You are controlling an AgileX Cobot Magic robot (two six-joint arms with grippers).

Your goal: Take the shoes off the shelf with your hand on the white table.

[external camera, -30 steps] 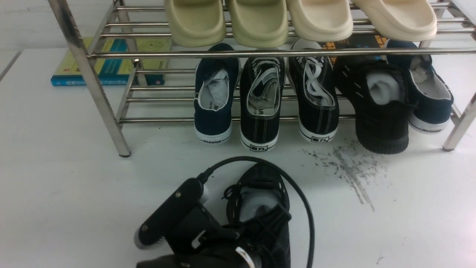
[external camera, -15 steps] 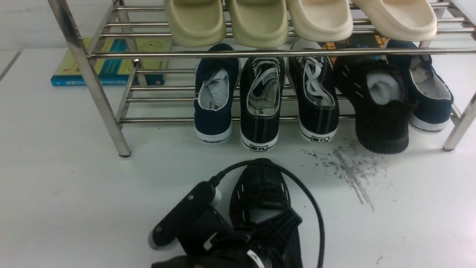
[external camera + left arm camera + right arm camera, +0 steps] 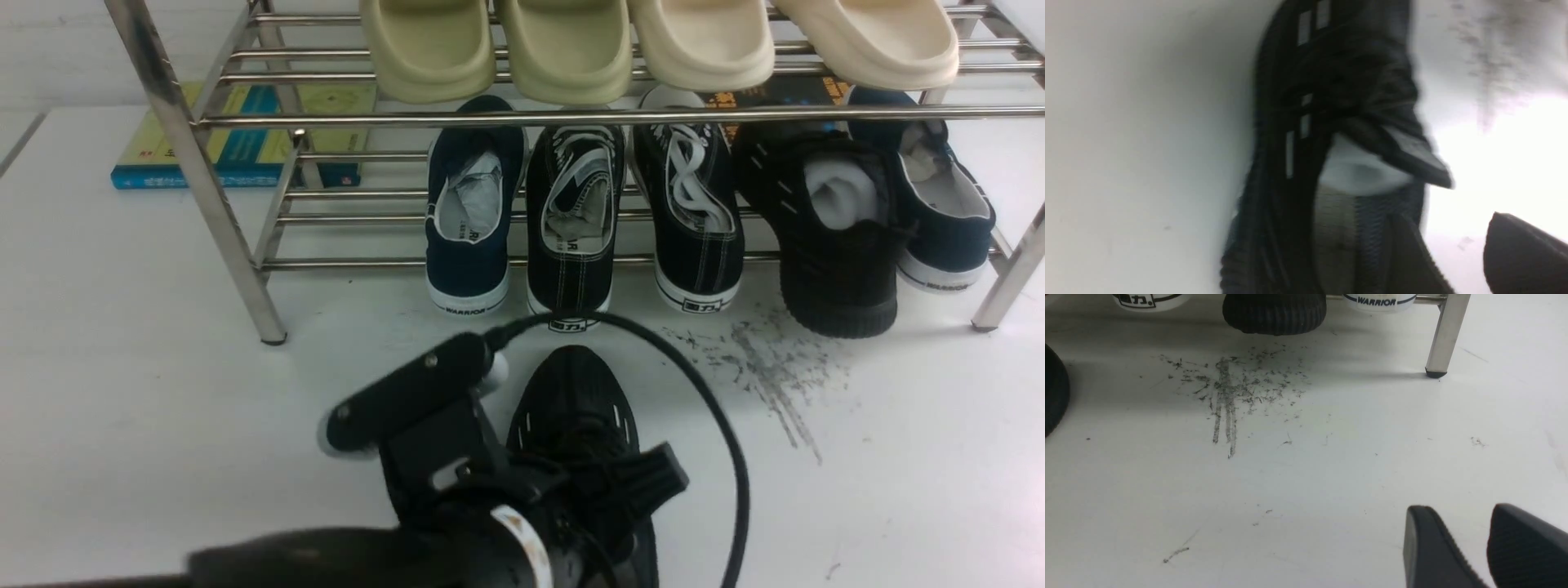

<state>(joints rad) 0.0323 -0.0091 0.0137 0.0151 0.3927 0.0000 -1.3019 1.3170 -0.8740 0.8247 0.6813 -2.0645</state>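
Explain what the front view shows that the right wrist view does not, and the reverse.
Only the front view: the cream slippers, the book, the left gripper. Only the right wrist view: the right gripper, open, holding nothing. Both: the white table, the scuff marks, the heel of the mesh sneaker on the shelf, the shelf's right leg.

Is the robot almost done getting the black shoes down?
Halfway. Done: one black sneaker lies on the white table. In hand: nothing; the left gripper hangs open at its heel. Left: the second sneaker sits on the lower tier of the shelf.
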